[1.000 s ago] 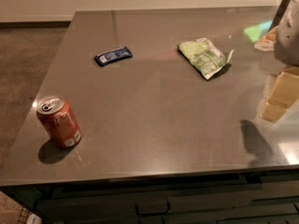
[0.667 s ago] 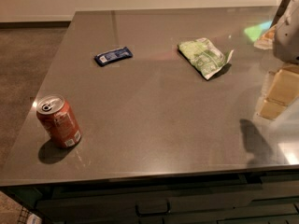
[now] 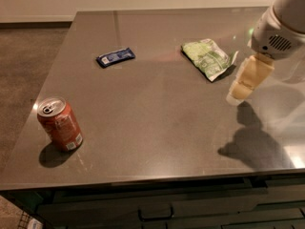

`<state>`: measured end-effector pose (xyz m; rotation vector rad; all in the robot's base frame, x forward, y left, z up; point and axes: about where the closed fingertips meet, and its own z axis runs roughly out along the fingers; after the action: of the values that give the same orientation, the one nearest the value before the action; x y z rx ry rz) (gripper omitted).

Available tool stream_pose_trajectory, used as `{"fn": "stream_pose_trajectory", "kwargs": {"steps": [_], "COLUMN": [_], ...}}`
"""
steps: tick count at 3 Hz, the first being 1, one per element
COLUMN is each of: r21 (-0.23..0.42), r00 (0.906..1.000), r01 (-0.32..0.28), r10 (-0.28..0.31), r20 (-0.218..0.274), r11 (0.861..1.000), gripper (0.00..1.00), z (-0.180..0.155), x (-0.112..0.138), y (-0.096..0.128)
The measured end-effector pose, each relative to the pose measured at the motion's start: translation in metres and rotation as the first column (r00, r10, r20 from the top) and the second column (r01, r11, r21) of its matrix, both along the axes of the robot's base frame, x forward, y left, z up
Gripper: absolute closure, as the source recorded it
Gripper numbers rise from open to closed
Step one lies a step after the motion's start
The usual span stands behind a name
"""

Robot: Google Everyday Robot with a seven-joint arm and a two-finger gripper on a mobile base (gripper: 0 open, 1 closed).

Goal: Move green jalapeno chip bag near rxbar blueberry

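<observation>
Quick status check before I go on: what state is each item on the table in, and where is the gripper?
green jalapeno chip bag: lying flat and wrinkled on the table, not held.
rxbar blueberry: lying flat, left of the bag, well apart from it.
red soda can: upright near the front left corner; cannot tell if opened.
gripper: over the table just right of the bag, holding nothing, not touching the bag.

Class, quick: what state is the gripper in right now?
Gripper: open or closed cannot be told; it hangs right of the chip bag, not touching it.
</observation>
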<state>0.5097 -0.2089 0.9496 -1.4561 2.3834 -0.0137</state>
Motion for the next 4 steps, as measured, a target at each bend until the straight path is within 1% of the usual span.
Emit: {"fn": "stream_pose_trajectory", "kwargs": {"steps": [1,2,3,4], "r21": [0.043,0.077,0.102,0.116], "r00": [0.9936,0.9784,0.9578,0.9384], "r01": [0.113,0.206,0.286,0.344], "r10": [-0.113,-0.207,-0.287,-0.345], "r20": [-0.002,0.001,0.003,-0.011], "r11": [0.993,0.975,0.953,0.932], "gripper": [0.00,0.00,0.00,0.00], "z": [-0.010,-0.017,-0.029,-0.046], "x": [0.044,0.085,0.122,0.152], "y": [-0.005,-0.014,-0.024,-0.036]}}
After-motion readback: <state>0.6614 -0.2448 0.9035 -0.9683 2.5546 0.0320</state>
